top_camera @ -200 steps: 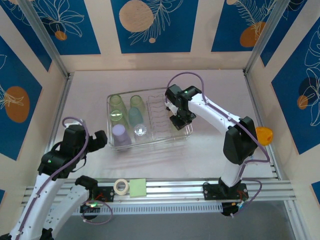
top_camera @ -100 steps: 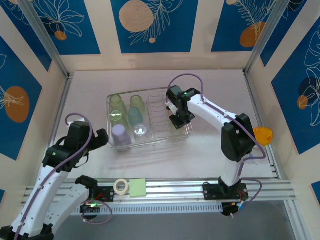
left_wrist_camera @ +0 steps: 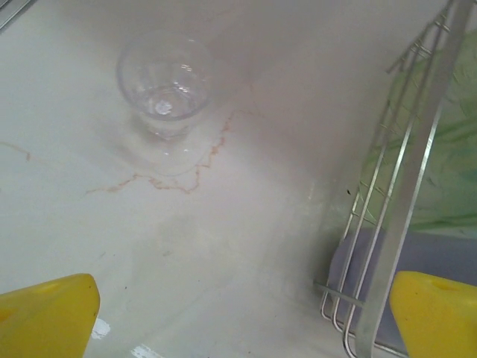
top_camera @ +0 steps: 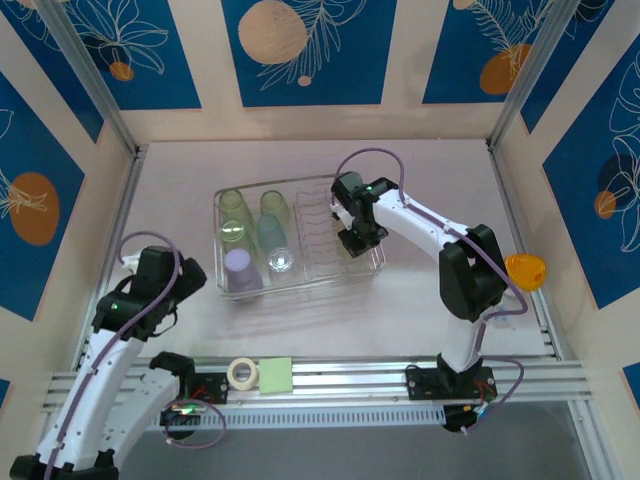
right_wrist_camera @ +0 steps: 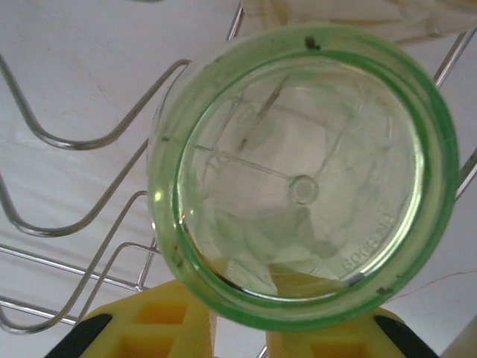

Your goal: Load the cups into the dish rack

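Twin white arms, black joints
White links on left arm and right arm; black housings behind left claw and right claw; lavender cables; green lights; yellow fingers.

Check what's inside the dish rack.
Left half of the dish rack: three light green cups, a teal cup, a lavender cup, a clear cup. The right gripper holds another green cup beside the dividers; the rack floor beneath it is hidden.

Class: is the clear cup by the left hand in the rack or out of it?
Out: the clear cup stands on the table, apart from the rack.
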{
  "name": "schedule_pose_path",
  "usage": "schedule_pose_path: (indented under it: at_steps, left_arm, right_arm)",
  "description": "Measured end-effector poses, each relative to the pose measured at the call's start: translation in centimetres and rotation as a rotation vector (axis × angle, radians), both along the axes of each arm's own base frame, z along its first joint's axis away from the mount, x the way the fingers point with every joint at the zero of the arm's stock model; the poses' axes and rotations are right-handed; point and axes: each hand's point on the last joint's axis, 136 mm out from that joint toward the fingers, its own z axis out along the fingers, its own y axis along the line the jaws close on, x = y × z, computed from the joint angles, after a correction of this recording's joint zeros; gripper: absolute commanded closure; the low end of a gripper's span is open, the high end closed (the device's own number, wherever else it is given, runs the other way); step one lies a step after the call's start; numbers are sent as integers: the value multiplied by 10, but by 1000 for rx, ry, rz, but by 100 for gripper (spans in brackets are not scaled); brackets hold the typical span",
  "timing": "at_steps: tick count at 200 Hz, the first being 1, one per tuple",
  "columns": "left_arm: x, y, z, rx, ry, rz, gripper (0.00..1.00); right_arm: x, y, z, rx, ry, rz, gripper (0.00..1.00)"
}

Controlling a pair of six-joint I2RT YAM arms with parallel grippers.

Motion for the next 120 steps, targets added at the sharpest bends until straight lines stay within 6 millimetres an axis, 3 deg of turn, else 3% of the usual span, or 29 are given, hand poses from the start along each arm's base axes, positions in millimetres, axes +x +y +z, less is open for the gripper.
schedule_pose_path:
  at_steps: [41, 65, 120]
  left_arm:
    - [-5, 9, -13, -42, 18, 91, 0]
    - [-8, 8, -18, -70, 19, 110, 0]
    - [-10, 8, -19, -84, 20, 118, 0]
  right_arm:
    - [-5, 1, -3, 10, 9, 2, 69]
    - [-11, 3, 1, 32, 17, 4, 59]
    - [-26, 9, 38, 141, -11, -23, 37]
